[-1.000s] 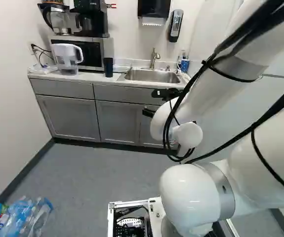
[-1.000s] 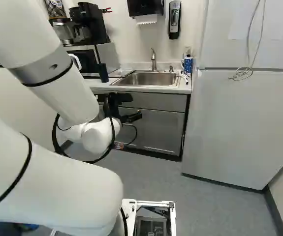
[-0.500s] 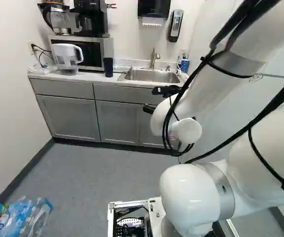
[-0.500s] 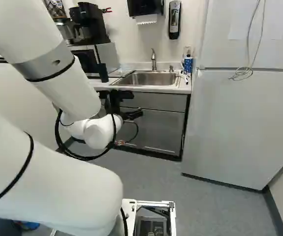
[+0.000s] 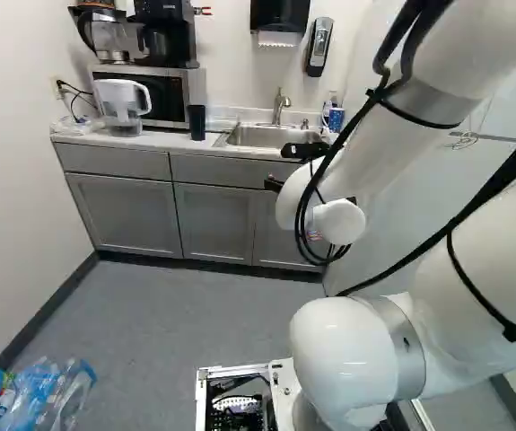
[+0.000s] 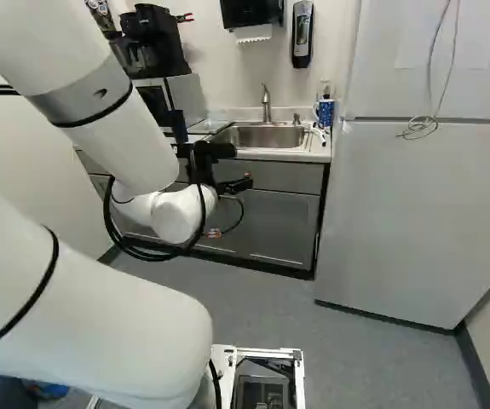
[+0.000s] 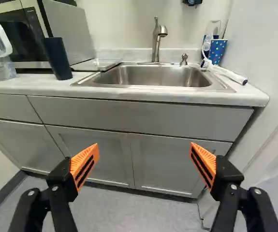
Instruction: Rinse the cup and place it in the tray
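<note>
Jaws wide apart, nothing btwn. Gripper is a bit higher vs. 1 s ago, base same; cup on ctr, left of sink, ungrasped, so lining up prob. next.

Left base view: pitcher at ten o'clock, right in front of the microwave, black coffee maker on top at eleven! Towel dispenser, twelve; wall dispenser, one; plastic bottles, eight. Right base view: fridge at three, coiled cable at two!
</note>
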{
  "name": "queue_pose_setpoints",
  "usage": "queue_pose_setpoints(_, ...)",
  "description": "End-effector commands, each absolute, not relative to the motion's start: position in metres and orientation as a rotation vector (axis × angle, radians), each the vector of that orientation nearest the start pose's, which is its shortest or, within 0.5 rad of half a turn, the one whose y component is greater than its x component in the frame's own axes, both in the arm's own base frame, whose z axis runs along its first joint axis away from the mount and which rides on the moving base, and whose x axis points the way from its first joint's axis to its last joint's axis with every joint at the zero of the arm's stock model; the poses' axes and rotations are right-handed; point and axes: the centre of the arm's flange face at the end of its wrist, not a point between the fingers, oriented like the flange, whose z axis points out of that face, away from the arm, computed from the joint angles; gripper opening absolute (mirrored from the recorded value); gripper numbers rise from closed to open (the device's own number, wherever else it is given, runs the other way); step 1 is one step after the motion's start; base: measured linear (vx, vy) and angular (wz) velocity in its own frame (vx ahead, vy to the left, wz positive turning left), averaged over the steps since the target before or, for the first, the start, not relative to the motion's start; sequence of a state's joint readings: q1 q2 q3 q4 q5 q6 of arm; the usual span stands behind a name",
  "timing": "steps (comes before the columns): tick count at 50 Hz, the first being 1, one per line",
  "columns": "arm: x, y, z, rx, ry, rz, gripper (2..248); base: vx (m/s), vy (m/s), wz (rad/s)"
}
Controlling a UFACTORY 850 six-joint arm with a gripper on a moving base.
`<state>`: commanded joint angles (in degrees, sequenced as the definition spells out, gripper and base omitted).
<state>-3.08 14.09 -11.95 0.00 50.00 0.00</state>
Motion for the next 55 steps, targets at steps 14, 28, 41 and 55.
queue_pose_setpoints(14, 0.329, -0.025, 0.418, -2.482, 0.093, -1.999, 247, 0.0, 0.0, 0.0)
queue_pose_setpoints(28, 0.345, -0.033, 0.431, -2.48, 0.118, -2.022, 247, 0.0, 0.0, 0.0)
queue_pose_setpoints(41, 0.358, -0.04, 0.443, -2.489, 0.138, -2.025, 247, 0.0, 0.0, 0.0)
queue_pose_setpoints(55, 0.367, -0.044, 0.454, -2.495, 0.15, -2.026, 247, 0.0, 0.0, 0.0)
